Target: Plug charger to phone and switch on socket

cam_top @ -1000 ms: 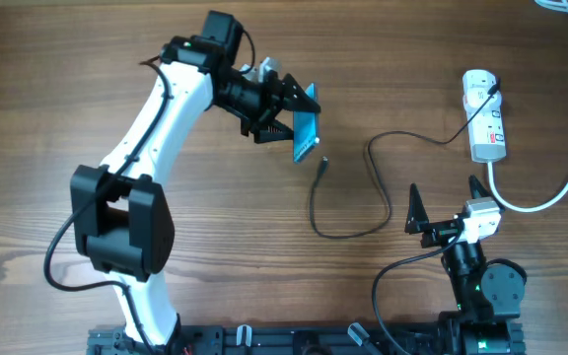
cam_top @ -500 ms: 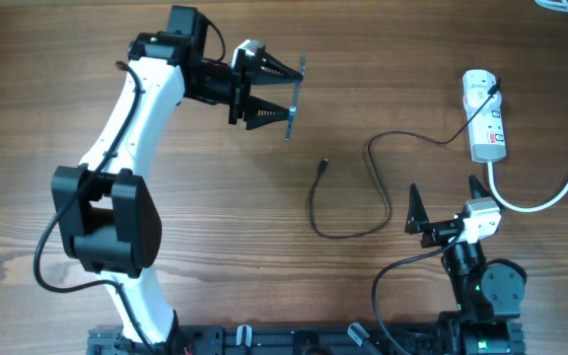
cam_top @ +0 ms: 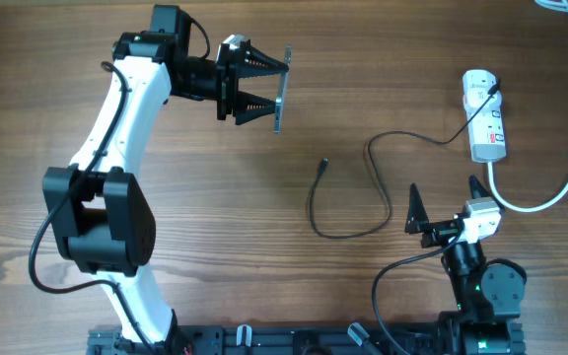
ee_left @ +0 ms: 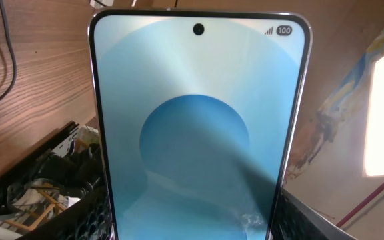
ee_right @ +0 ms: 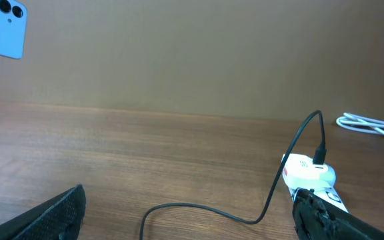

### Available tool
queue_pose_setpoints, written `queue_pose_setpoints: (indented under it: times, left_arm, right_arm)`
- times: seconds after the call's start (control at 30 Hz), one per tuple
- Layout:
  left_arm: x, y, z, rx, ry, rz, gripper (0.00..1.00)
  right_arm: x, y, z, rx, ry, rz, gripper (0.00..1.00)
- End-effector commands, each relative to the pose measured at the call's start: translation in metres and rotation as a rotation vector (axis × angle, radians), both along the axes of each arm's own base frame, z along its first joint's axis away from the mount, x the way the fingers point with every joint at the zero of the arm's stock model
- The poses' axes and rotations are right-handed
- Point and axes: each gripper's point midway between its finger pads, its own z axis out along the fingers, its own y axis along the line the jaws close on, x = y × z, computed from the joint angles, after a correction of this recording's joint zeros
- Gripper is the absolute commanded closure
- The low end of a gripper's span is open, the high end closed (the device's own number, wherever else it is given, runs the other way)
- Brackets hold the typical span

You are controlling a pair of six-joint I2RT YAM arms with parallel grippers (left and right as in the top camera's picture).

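Moved since a second ago: left arm [cam_top: 116,128] swung up and toward the far left of the wooden tabletop [cam_top: 215,217], carrying the phone; the phone, then angled with its cyan face showing overhead, now reads edge-on. All other items unchanged.

1. Left pincer [cam_top: 278,84]: far-left area, fingers pointing right. Clamped on the phone [cam_top: 282,91], one finger on each side of it.
2. Phone: lifted clear of the tabletop, held at the fingertips of the left pincer and seen overhead as a thin, slightly tilted strip. Left wrist view: screen [ee_left: 199,133] fills the frame, pale blue with a darker blue circle, camera hole at the top. Right wrist view: light blue back [ee_right: 2,30] with lenses, high in the upper left corner.
3. Charger [cam_top: 312,209]: thin black cable lying on the tabletop at centre. Connector tip [cam_top: 323,164] is free, below and to the right of the held phone, well apart from it. Cable loops down, right, then back up and across to the socket, where its far end is plugged in.
4. Right pincer [cam_top: 444,187]: near edge, right of centre, fingers spread wide, holding nothing. Cable loop lies just to its left, not touching.
5. Socket [cam_top: 485,116]: white strip, far right, beyond the right pincer. Switch position cannot be told.
6. White cable [cam_top: 550,202]: leaves the near end of the socket and curves right.
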Motion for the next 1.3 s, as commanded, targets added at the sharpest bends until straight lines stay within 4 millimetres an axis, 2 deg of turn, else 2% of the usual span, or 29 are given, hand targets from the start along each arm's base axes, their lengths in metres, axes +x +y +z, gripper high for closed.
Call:
queue_pose_setpoints:
  times: [0.0,0.83,1.27]
  left_arm:
    - [-0.007,0.003,0.025,-0.062,-0.026,-0.004,0.31]
    - [-0.005,0.004,0.019,-0.026,-0.029,0.004,0.32]
    - [0.002,0.008,-0.009,0.156,0.238,0.089,0.32]
  right_arm:
    - [0.0,-0.001,0.002,-0.012,-0.012,-0.007,0.0]
    - [0.0,-0.001,0.002,-0.012,-0.012,-0.008,0.0]
    - [0.0,-0.001,0.002,-0.012,-0.012,-0.007,0.0]
